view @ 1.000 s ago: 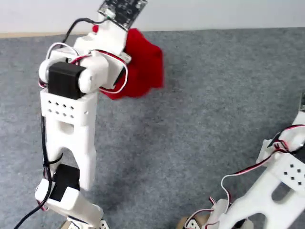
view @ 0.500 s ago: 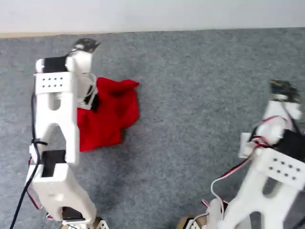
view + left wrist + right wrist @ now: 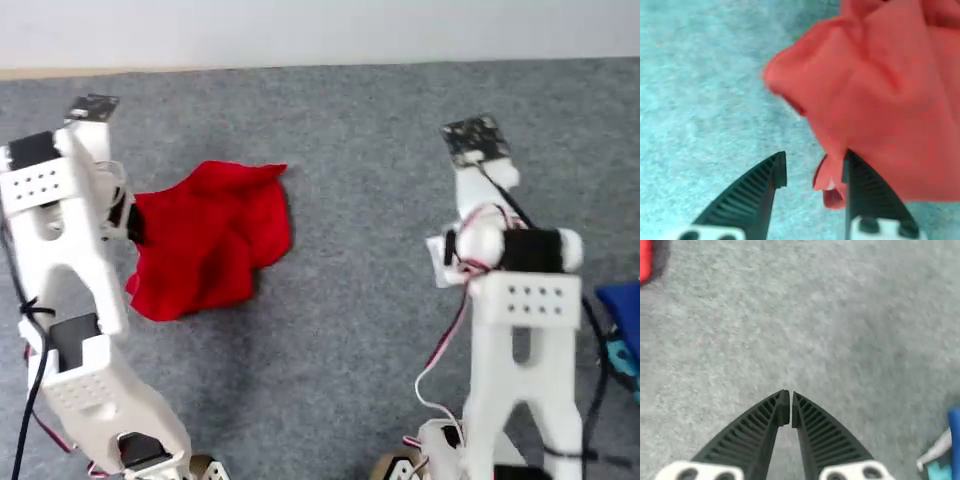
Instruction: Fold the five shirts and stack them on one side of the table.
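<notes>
Whereas 1 s ago the red shirt (image 3: 210, 245) hung bunched from the left gripper (image 3: 812, 170), it now lies crumpled on the grey table (image 3: 400, 150), that claw spread at the shirt's left edge w/ a lip of cloth loose between its fingers (image 3: 757, 192), not pinched. The right gripper (image 3: 786, 405) has swung in to the shirt's right, well apart, pressed together & empty. Shirt looks laid down for folding; no fold made yet, so task seems early.
</notes>
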You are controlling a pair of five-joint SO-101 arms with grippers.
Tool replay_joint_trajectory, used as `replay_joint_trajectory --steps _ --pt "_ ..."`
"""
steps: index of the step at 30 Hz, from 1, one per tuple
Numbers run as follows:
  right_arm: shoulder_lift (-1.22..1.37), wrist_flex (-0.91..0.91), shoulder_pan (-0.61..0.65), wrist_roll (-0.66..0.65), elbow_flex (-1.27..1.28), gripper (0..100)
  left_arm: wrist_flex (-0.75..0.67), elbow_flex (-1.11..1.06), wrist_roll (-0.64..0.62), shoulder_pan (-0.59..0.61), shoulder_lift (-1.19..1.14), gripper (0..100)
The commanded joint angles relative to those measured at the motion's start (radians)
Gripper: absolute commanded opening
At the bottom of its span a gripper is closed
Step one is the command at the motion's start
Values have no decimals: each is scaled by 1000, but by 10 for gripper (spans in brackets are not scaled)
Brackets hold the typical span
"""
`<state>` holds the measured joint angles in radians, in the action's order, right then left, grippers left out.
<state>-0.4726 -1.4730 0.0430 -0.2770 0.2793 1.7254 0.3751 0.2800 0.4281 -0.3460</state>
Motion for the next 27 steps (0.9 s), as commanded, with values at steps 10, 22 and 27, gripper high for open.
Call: replay_joint_trajectory --steps 10,22,27 --pt "565 42 214 -147 -572 20 28 90 -3 101 28 187" --pt "967 42 352 -193 -942 27 21 88 -21 245 57 187" --pt "1084 45 398 -176 -1034 123 25 87 -23 324 57 187"
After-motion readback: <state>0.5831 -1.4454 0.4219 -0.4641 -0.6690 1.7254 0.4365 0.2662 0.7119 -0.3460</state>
